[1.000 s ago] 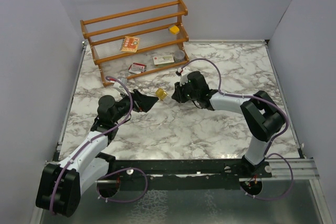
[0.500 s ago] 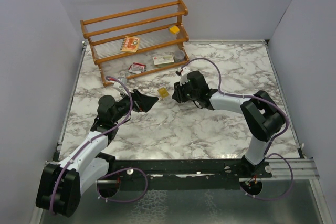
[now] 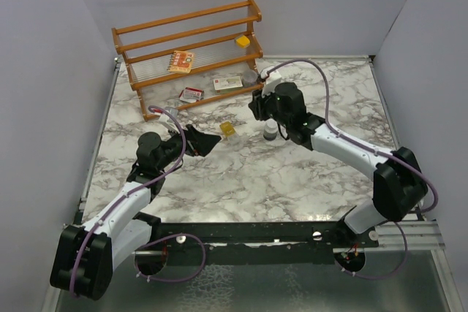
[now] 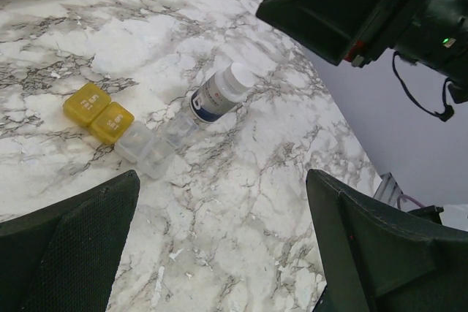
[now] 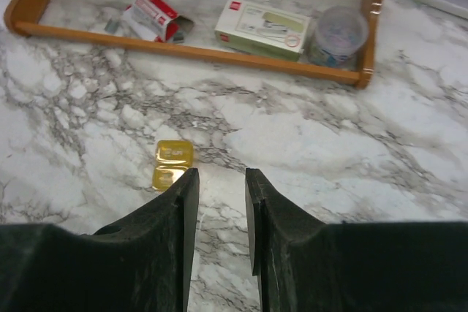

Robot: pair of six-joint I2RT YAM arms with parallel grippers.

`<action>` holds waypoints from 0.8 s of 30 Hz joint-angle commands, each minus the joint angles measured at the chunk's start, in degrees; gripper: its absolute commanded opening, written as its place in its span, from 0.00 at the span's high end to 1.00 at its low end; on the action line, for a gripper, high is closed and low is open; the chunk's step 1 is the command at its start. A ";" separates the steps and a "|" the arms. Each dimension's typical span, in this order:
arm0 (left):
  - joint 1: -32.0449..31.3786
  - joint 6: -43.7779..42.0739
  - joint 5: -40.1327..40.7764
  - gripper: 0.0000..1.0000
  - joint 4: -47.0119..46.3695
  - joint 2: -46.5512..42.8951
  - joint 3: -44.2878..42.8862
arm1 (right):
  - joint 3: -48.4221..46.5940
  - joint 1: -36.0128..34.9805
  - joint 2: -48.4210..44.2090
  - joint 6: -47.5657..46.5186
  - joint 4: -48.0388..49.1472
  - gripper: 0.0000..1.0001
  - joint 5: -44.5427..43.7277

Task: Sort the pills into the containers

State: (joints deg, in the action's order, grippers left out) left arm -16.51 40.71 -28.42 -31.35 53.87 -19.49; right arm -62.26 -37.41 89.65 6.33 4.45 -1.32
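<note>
The pills lie near the middle of the desk, a little toward its left edge. From the left wrist they read as two small yellow pieces side by side, with clear pieces touching them on the near side. Just beside these stands the bottle, white top over a grey labelled body. A small clear vial seems to sit at its foot, though it is hard to make out against the marble. The left claw hangs near the pills with its fingers spread wide and nothing between them. The right claw is raised over the middle of the desk, toward the far edge. Its fingers are drawn almost together, only a slit of desk shows between them, and it too is empty. The pills look light, hard and smooth, so on this polished surface they would likely skate away from a sideways nudge. A straight descent with the pads closing across their narrow sides seems safest. The bottle is probably light and stiff, tall for its base and easy to topple, so it is best gripped round the body just under the cap. The vial is likely thin-walled and needs only a gentle squeeze.
</note>
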 commanded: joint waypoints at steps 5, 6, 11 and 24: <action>0.25 -1.76 0.37 0.01 -0.37 1.09 -2.47 | 5.19 -0.03 -6.78 0.54 -6.68 0.68 -17.39; 0.25 -1.89 0.41 0.01 -0.37 1.21 -2.49 | 5.80 -0.03 -6.86 0.77 -6.66 0.68 -17.44; 0.25 -2.75 0.73 0.01 -0.32 0.99 -2.14 | 7.96 0.01 -5.68 3.05 -5.39 0.51 -18.60; 0.25 -2.95 0.37 0.01 -0.31 1.81 -1.49 | 8.18 -0.03 1.16 4.04 -2.91 0.27 -18.11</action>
State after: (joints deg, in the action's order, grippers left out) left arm -16.51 38.59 -28.42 -31.33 55.20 -20.29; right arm -53.43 -37.39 88.44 9.21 0.21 -17.37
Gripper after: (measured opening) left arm 0.991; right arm 0.729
